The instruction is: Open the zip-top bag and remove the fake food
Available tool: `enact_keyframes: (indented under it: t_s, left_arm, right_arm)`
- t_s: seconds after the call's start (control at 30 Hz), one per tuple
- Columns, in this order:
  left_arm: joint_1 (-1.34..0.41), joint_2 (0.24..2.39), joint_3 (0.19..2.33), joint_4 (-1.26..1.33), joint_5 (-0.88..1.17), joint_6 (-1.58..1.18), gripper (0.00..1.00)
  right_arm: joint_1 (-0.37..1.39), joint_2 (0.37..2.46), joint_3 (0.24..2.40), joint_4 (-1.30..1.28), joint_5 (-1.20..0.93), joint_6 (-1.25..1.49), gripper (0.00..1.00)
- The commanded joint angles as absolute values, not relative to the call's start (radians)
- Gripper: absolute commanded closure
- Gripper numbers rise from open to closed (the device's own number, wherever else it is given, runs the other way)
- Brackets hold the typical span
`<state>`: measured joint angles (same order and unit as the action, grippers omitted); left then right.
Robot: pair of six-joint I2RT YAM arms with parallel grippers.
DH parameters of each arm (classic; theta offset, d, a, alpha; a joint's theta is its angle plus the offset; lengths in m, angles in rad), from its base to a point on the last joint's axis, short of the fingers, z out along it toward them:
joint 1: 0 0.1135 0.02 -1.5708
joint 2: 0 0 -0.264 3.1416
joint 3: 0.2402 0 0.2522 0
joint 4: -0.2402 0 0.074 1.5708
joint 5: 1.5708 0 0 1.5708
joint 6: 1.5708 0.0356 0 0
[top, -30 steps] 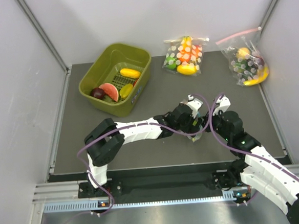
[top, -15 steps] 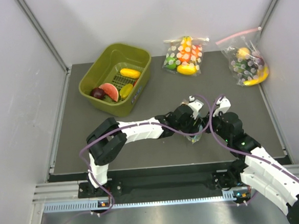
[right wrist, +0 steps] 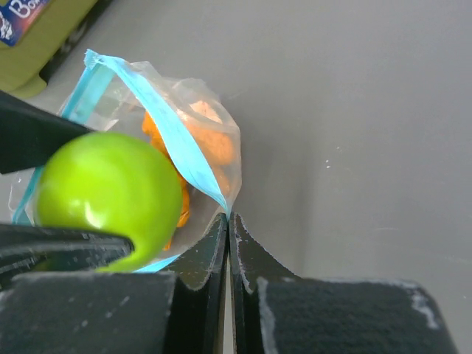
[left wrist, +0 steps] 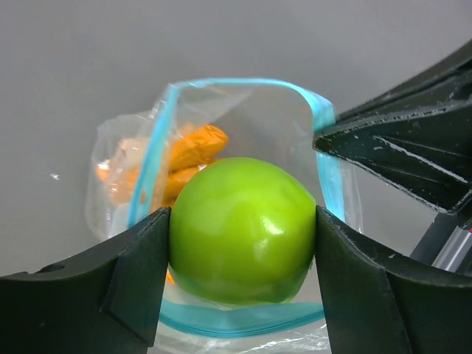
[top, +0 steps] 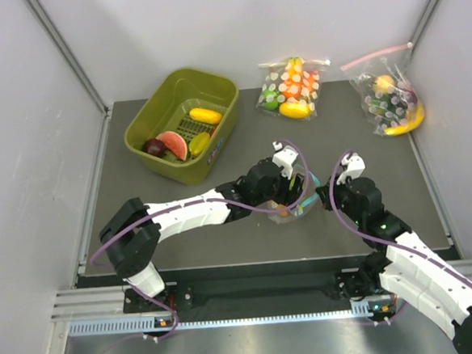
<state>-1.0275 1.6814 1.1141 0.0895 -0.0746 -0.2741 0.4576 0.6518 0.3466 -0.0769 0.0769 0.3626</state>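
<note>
The zip-top bag (left wrist: 122, 166) lies open on the dark mat, its light-blue zip strip spread in a loop. My left gripper (left wrist: 242, 247) is shut on the round green fruit (left wrist: 242, 225), held at the bag's mouth. Several orange carrot-like pieces (left wrist: 195, 147) stay inside the bag. My right gripper (right wrist: 228, 219) is shut on the corner of the bag's blue strip (right wrist: 173, 136), beside the green fruit (right wrist: 107, 190). In the top view both grippers meet at the bag (top: 300, 207) in the middle of the mat, the left gripper (top: 286, 196) on its left, the right gripper (top: 321, 194) on its right.
An olive-green bin (top: 224, 93) with yellow, red and purple toy pieces stands at the back left. Two white-dotted bags (top: 290, 88) (top: 392, 97) with pink strips lie at the back middle and back right. White walls close in both sides.
My left gripper has closed on the green fruit and moved up, lifting it to the bag's mouth. The right gripper has kept its hold on the strip.
</note>
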Motion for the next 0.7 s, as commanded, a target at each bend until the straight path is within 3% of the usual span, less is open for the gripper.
enact_keyframes:
  t_s: [0.0, 0.33, 0.67]
  left_arm:
    - [-1.015, 1.631, 1.074, 0.213, -0.092, -0.307, 0.78]
    - [-1.002, 1.654, 1.08, 0.368, -0.095, -0.333, 0.77]
    - [-0.963, 1.617, 1.074, 0.374, 0.083, -0.425, 0.77]
  right_arm:
    - [0.469, 0.664, 0.35, -0.038, 0.06, 0.368, 1.0]
    - [0.471, 0.678, 0.324, 0.029, -0.031, 0.391, 1.0]
    - [0.472, 0.681, 0.322, 0.014, 0.02, 0.384, 1.0]
